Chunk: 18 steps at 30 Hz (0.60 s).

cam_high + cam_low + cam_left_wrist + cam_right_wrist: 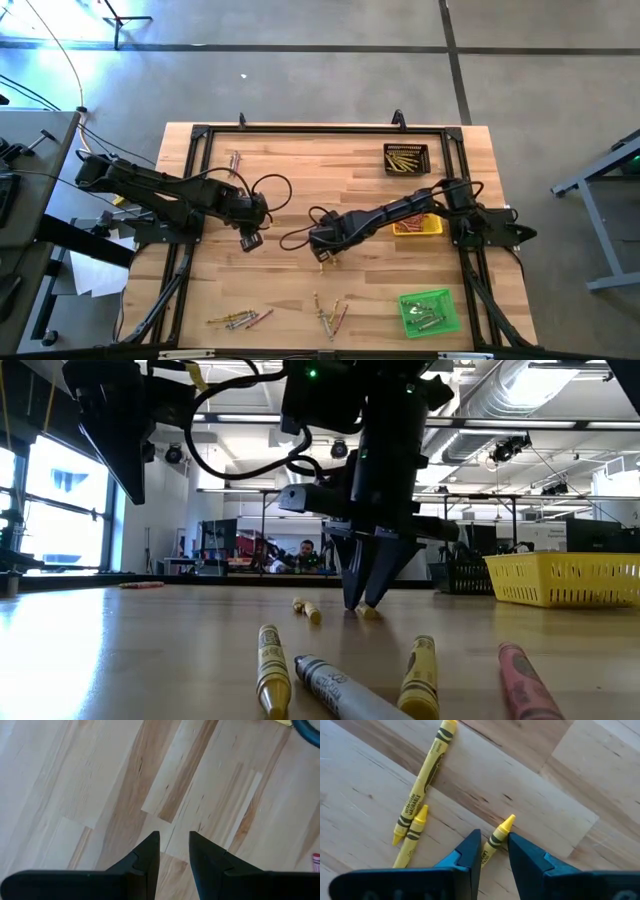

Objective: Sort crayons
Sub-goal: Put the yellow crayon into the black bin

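The right gripper point(324, 256) is reaching down to the wooden table point(300, 290) just past centre toward six o'clock. In the right wrist view its two dark fingers point(465, 855) are straddling a yellow crayon point(496, 838), whose pointed tip is sticking out beyond the fingertips; the jaws are standing narrow, still closing on that crayon. Two more yellow crayons point(422, 785) are lying just beside it on the boards, one long and one shorter point(412, 835), nearly touching each other at one end.

The left gripper point(250, 240) is hovering over bare wood a little toward nine o'clock from centre, its fingers point(147, 852) slightly parted and holding nothing.

At about one o'clock a black tray point(406, 158) is holding a pile of yellow crayons. At three o'clock a yellow tray point(418, 226) is sitting partly under the right arm, with reddish crayons inside. At five o'clock a green tray point(430, 312) is holding greyish crayons. Loose crayons are lying in a cluster at six o'clock point(330, 315), another cluster at seven o'clock point(238, 319), and a few at eleven o'clock point(235, 161).

In the low view, a yellow crayon point(272, 668), a grey one point(335, 685), another yellow point(420, 675) and a pink one point(525, 680) are lying close to the camera.
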Available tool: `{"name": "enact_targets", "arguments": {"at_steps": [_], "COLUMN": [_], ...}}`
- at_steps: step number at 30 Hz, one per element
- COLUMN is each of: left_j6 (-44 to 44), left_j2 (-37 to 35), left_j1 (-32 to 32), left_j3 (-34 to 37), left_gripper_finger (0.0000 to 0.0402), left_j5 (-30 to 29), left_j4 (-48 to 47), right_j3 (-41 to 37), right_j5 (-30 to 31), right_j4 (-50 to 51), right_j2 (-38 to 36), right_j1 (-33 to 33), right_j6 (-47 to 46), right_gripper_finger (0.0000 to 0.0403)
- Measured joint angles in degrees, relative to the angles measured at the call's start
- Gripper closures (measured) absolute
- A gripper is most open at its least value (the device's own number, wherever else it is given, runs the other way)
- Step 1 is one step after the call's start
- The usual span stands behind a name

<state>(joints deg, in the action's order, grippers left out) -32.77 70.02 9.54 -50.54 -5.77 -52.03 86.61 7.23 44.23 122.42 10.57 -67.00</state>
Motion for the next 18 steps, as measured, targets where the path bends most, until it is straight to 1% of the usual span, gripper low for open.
{"name": "enact_targets", "arguments": {"at_steps": [3,9,13,16,18], "left_j6": [0.2,1.5,1.5,1.5,1.4], "left_j2": [0.0,0.0,0.0,0.0,0.0], "left_j1": [0.0,0.0,0.0,0.0,0.0], "left_j3": [0.0,0.0,0.0,0.0,0.0], "left_gripper_finger": [0.0312,0.0312,0.0312,0.0312,0.0312], "left_j5": [0.0,0.0,0.0,0.0,0.0], "left_j4": [-0.2,-0.3,-1.5,-3.0,-4.4], "right_j3": [0.0,0.1,0.6,2.6,3.5], "right_j5": [-2.0,-3.4,-4.6,-5.6,-5.0], "right_j4": [0.0,-0.2,0.6,2.8,5.3], "right_j2": [1.4,2.0,1.6,0.5,-0.3], "right_j1": [-0.1,-0.2,-1.3,-2.7,-3.6], "right_j6": [-0.1,0.9,1.7,5.8,9.3], "right_gripper_finger": [0.0333,0.0391,0.0387,0.0388,0.0394]}}
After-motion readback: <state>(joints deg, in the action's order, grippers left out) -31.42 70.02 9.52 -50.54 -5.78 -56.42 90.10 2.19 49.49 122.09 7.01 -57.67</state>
